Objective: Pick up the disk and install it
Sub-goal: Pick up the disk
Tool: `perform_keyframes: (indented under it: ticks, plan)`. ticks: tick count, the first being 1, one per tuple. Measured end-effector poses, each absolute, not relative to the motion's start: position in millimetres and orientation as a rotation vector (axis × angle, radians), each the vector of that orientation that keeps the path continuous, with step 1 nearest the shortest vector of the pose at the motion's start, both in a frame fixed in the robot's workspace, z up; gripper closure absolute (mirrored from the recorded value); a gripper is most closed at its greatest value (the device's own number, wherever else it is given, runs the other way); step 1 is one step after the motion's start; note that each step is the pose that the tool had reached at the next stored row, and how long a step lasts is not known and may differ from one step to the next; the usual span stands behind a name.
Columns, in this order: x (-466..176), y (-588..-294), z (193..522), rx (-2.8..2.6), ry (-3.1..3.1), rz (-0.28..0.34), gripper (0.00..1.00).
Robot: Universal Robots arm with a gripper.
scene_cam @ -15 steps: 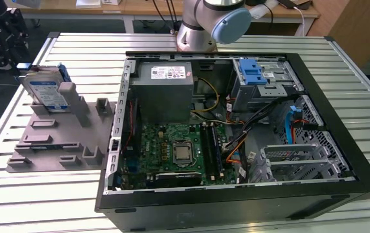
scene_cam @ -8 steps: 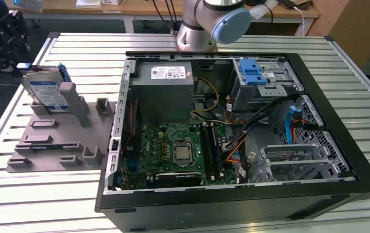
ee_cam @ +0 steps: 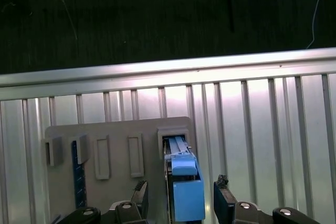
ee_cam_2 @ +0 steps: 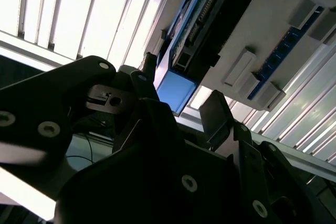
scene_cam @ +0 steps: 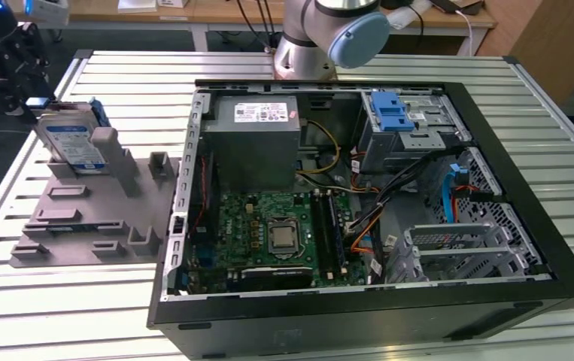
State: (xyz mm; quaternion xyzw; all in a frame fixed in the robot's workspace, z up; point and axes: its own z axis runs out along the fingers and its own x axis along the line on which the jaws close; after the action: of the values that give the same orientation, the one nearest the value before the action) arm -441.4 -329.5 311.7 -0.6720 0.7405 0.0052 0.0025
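Note:
The disk [scene_cam: 74, 143] stands on edge in a slot of the grey holder [scene_cam: 86, 218], at the exterior view's left, its white-and-blue label facing out. My gripper [scene_cam: 28, 90] hangs just above and behind it. In the first wrist view the disk's blue end tab [ee_cam: 186, 192] lies between my two fingers [ee_cam: 140, 192], with a gap on each side. My gripper [ee_cam: 181, 198] is open around it, not touching. The second wrist view shows the same blue end [ee_cam_2: 173, 90] between the dark fingers [ee_cam_2: 215, 111] of the gripper [ee_cam_2: 181, 90].
The open computer case [scene_cam: 181, 226] fills the middle of the slatted metal table [scene_cam: 46, 308]. Inside are a grey power-supply box [scene_cam: 256, 128], a motherboard [scene_cam: 277, 241], a metal drive cage with a blue latch [scene_cam: 392, 113] and metal bays [scene_cam: 467, 248]. The arm's base [scene_cam: 307, 45] stands behind the case.

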Motion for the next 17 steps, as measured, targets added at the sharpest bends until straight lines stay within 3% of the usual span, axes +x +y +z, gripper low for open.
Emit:
perform_keyframes:
  ticks: [12, 14, 15, 17]
  plan:
    - [-442.0, -329.5, 300.3, -2.108, 2.323, 0.016, 0.40]
    - [-442.0, -329.5, 300.4, -2.108, 2.323, 0.016, 0.41]
    - [-442.0, -329.5, 300.3, -2.108, 2.323, 0.016, 0.48]
    - [-442.0, -329.5, 300.2, -2.108, 2.323, 0.016, 0.48]
